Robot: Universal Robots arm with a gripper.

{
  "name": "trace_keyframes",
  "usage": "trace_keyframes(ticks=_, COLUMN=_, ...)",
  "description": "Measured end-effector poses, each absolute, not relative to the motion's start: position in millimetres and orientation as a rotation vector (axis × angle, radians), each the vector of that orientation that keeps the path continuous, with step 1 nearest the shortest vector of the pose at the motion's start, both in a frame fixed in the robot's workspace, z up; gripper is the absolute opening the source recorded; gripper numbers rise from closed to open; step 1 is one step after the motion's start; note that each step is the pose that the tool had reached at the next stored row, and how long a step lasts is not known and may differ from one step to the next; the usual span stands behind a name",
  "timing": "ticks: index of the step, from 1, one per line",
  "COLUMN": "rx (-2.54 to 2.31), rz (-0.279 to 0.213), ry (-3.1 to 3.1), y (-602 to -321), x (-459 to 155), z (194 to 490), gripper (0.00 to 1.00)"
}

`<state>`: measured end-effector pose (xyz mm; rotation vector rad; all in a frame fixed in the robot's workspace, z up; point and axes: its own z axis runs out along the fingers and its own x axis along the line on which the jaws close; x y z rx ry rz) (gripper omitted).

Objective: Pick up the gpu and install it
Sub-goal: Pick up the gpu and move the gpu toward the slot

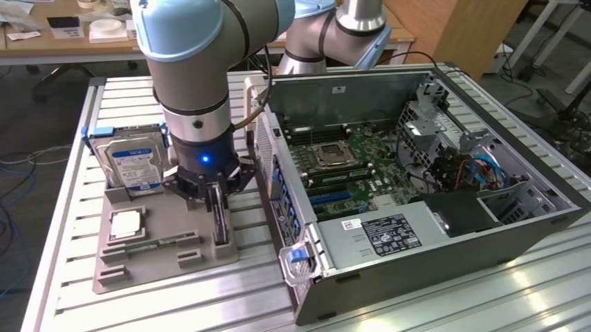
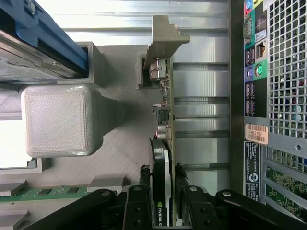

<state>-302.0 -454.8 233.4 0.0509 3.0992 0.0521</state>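
The gpu (image 1: pixel 221 223) stands on edge in a slot of the grey holder plate (image 1: pixel 171 214), on the side nearest the computer case. In the wrist view the gpu (image 2: pixel 162 143) shows its black cooler, green board and silver end bracket (image 2: pixel 163 40). My gripper (image 1: pixel 216 202) points straight down over it. Its black fingers (image 2: pixel 144 171) sit one at each face of the card, not yet pressed against cooler and board; the gripper (image 2: pixel 161 168) is about half open, still closing on the gpu. The card still rests in its slot.
The open computer case (image 1: pixel 416 180) lies at the exterior view's right, motherboard up, its rear panel (image 2: pixel 283 72) close beside the card. On the holder plate are a hard drive (image 1: pixel 129 162), a processor (image 1: pixel 126 225) and a memory stick (image 1: pixel 152 243).
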Motion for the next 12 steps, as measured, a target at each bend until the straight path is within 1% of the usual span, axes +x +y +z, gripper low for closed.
trace_keyframes(ticks=12, rx=0.051, rz=0.052, ry=3.099, y=-454.8, x=-302.0, z=233.4, gripper=0.33)
